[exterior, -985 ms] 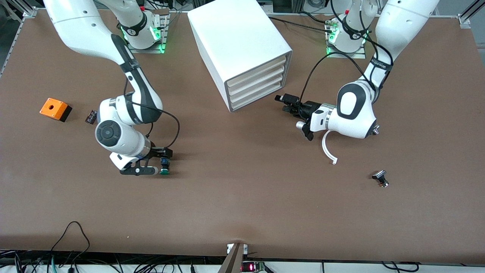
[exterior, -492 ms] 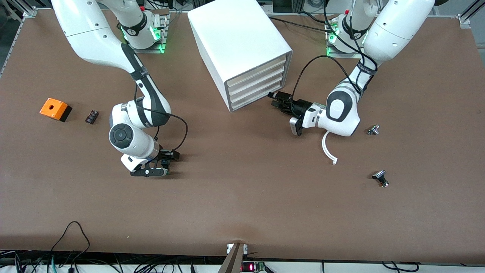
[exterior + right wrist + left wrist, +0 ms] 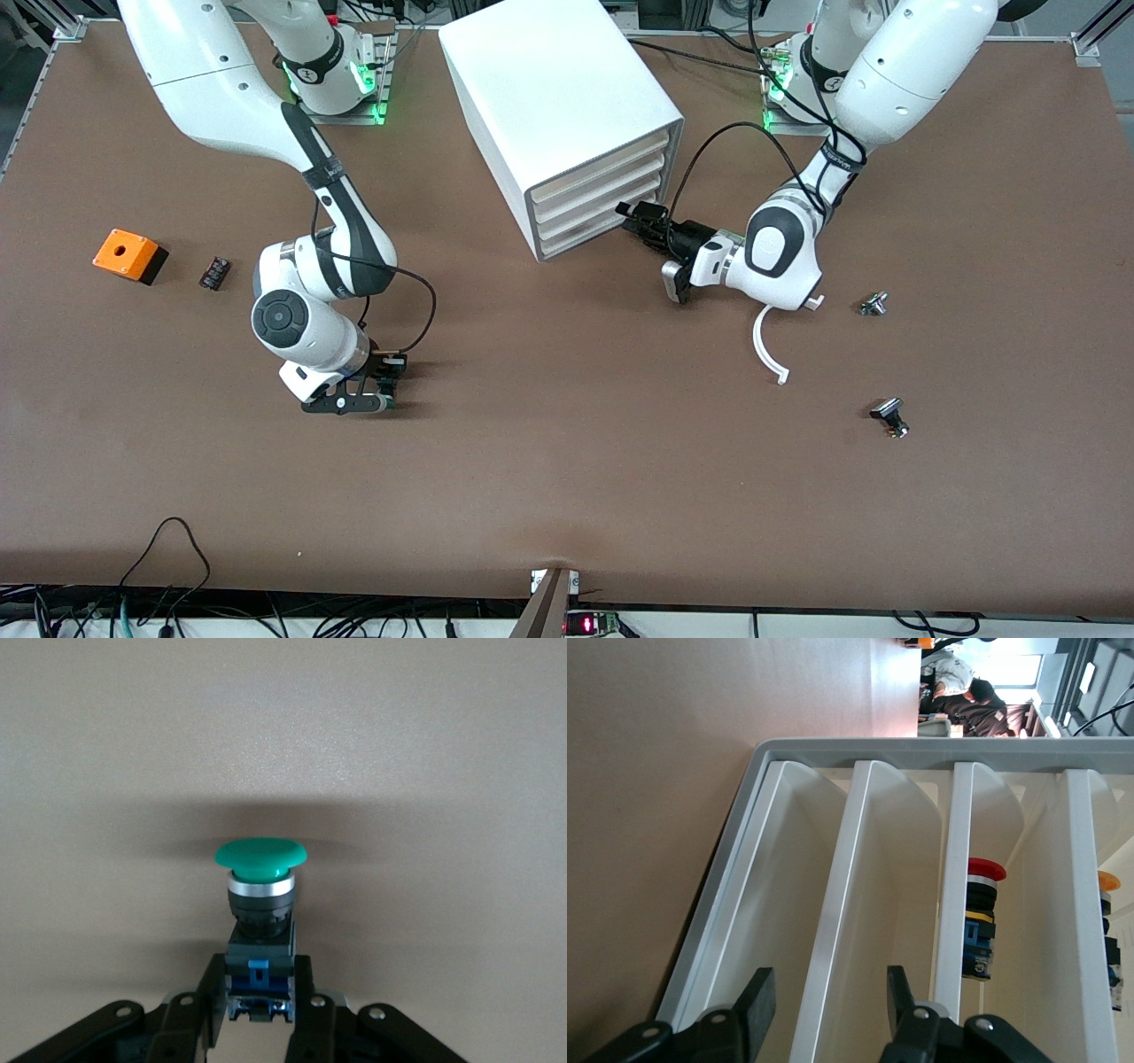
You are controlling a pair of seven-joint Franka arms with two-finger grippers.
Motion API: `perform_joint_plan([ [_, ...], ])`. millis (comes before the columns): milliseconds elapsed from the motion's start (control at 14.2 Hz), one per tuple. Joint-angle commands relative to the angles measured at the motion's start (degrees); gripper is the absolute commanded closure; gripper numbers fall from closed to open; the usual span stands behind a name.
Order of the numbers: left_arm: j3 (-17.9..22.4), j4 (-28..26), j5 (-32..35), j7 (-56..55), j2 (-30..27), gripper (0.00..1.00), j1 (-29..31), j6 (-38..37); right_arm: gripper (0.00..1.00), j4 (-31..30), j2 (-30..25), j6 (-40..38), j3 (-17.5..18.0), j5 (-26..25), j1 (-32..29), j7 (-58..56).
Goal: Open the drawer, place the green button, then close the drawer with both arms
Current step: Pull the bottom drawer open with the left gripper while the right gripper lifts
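- A black-capped part [image 3: 889,416] lies alone on the brown table [image 3: 567,496], nearest the front camera, toward the left arm's end.
- The right gripper [image 3: 386,383] sits low over the table at about 7 o'clock from the cabinet, clenched on the button [image 3: 260,904]. In the right wrist view its fingers [image 3: 301,992] pinch the black-and-blue body on both sides while the green cap juts clear of the fingertips.
- A curved white strip [image 3: 767,347] lies on the table under the left arm's wrist; a small silver knob [image 3: 873,304] rests a little farther from the camera, at 3 o'clock from that wrist.
- An orange box [image 3: 129,255] and a small dark part [image 3: 214,272] lie close together toward the right arm's end.
- The left gripper [image 3: 640,217] is at the front of the white cabinet [image 3: 558,106], at 4 o'clock from its middle, level with the lower trays. Its fingers [image 3: 751,1014] are spread, one on each side of the front edge of the drawer [image 3: 833,930]; whether they touch it cannot be told.
- All four trays stand flush in the cabinet.
- Through the left wrist view, a red-capped button [image 3: 980,921] shows inside another tray.
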Motion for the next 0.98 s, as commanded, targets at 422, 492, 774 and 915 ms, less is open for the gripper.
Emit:
perform_joint_plan([
  [422,-0.13,-3.20,-6.35,5.97,0.41,0.69,-3.23,2.30,1.00,9.71,-0.21,-12.51,0.32,0.96,0.38,7.98],
  [492,-0.13,-3.20,-6.36,5.97,0.41,0.83,-3.32,2.31,1.00,10.77,-0.21,-14.54,0.58,1.05,0.46,9.56],
  [774,0.66,-2.50,-5.57,5.36,-0.11,1.00,-2.44,2.22,1.00,18.85,-0.12,-25.69,1.38,5.53,1.69,17.90],
  [915,2.32,-0.49,-4.78,5.10,-0.11,1.00,-1.74,2.04,1.00,21.93,-0.30,-29.39,1.46,5.62,3.01,22.91],
])
